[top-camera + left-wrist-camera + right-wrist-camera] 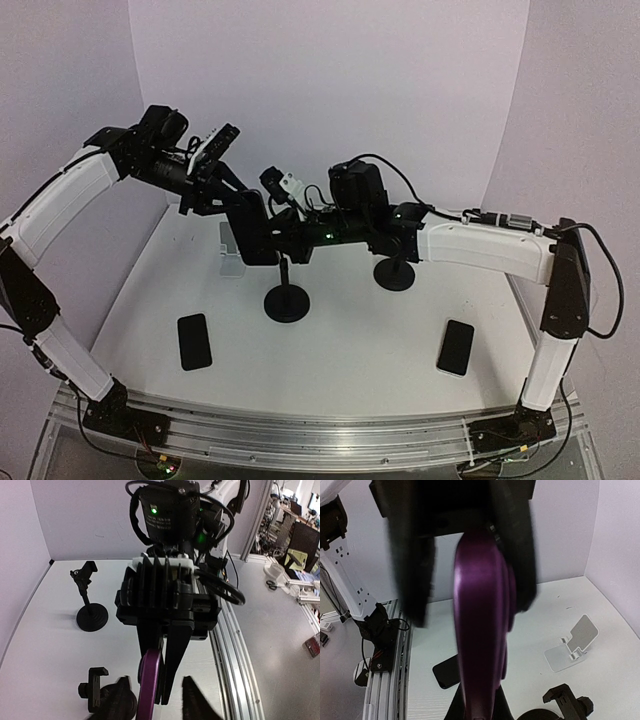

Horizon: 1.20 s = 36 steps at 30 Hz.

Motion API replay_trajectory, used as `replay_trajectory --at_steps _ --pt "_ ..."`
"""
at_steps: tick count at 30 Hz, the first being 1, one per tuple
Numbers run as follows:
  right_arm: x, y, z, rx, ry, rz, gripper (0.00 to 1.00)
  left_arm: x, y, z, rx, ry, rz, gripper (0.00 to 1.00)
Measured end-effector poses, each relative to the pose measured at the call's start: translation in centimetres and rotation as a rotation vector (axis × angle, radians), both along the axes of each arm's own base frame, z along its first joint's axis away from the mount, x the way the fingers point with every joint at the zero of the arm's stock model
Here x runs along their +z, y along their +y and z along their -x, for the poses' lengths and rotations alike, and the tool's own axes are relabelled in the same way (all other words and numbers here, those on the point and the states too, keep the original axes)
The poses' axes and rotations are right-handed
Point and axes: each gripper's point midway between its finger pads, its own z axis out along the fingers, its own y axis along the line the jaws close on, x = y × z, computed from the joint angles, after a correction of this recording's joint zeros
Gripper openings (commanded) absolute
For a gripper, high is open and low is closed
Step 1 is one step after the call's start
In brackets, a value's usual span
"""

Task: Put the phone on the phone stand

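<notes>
A purple-cased phone is held in the air above the table's middle, edge-on to both wrist cameras; it also shows in the left wrist view. My right gripper is shut on its lower end. My left gripper is open, its blurred fingers on either side of the phone's other end with a gap on one side. In the top view the two grippers meet, the left and the right. A black clamp phone stand stands below them.
A second black stand is at the back right, and a white folding stand at the back left, also in the right wrist view. Two black phones lie flat, one front left and one front right.
</notes>
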Motion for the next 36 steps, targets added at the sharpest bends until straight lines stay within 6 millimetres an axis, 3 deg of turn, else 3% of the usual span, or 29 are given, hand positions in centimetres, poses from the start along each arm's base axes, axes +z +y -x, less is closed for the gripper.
replay_trajectory --at_steps 2,5,10,14,19,24,31,36 --pt "-0.1 -0.2 -0.4 -0.017 0.009 -0.005 0.0 0.6 0.1 -0.2 0.002 0.014 0.052 0.67" --pt "-0.8 -0.8 -1.1 -0.037 0.021 -0.008 0.0 0.6 1.4 -0.5 0.033 0.055 0.115 0.74" --pt "-0.7 -1.9 -1.6 -0.05 0.023 -0.029 0.0 0.4 2.3 -0.5 0.038 0.124 0.21 0.73" --pt "1.7 -2.1 -0.9 -0.016 -0.008 -0.102 0.0 0.4 1.6 -0.6 0.003 0.179 0.266 0.72" --pt "4.2 -2.0 0.0 0.033 -0.041 -0.18 0.0 0.9 0.1 0.5 -0.055 0.187 0.3 0.56" --pt "4.3 -1.9 0.4 0.054 -0.034 -0.188 0.0 2.6 -0.4 1.0 -0.087 0.156 0.338 0.42" --pt "4.5 -1.9 0.5 0.062 -0.034 -0.193 0.0 3.1 -0.9 1.2 -0.091 0.153 0.35 0.41" --pt "4.6 -1.9 0.7 0.071 -0.034 -0.195 0.0 2.2 -1.7 1.0 -0.098 0.192 0.337 0.28"
